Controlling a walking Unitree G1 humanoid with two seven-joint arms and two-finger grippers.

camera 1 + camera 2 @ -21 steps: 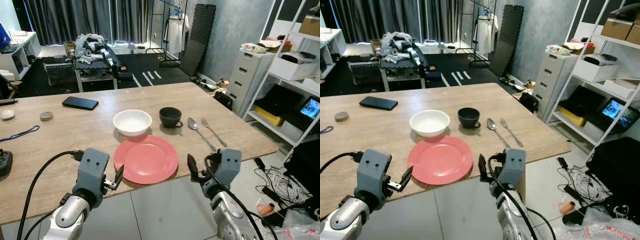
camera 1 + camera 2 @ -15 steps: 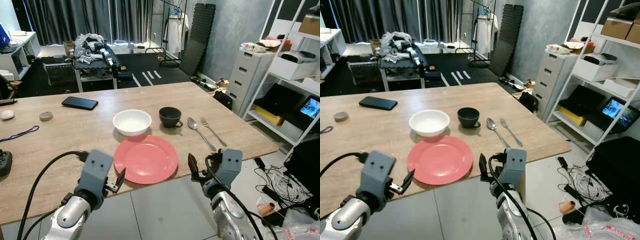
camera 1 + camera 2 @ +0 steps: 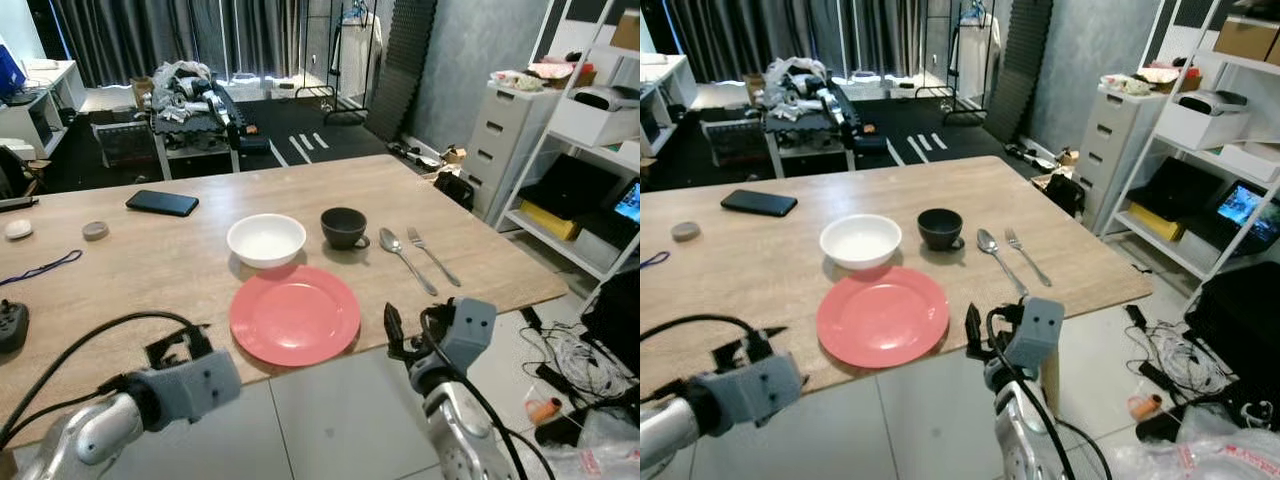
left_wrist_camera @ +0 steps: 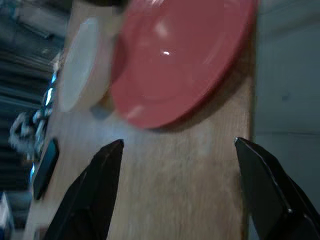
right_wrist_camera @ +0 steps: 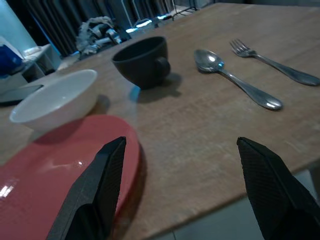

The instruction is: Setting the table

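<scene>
A red plate (image 3: 294,314) lies near the front edge of the wooden table (image 3: 130,280). Behind it stand a white bowl (image 3: 266,240) and a black cup (image 3: 343,227). A spoon (image 3: 401,257) and a fork (image 3: 434,257) lie side by side to the right of the plate. My left gripper (image 4: 175,190) is open and hovers over the table's front edge, left of the plate (image 4: 175,60). My right gripper (image 5: 180,190) is open too, level with the table edge just right of the plate (image 5: 60,175), with the cup (image 5: 142,62) and spoon (image 5: 235,80) ahead of it.
A black phone (image 3: 162,203), two small round items (image 3: 95,230), a blue cord (image 3: 40,268) and a black device (image 3: 10,325) sit on the table's left part. White shelves (image 3: 590,150) and floor cables (image 3: 575,360) are on the right. A cluttered cart (image 3: 190,100) stands behind.
My left arm has swung down and to the left, with its wrist turned sideways over the table edge. The right arm has barely moved. The camera shifted slightly.
</scene>
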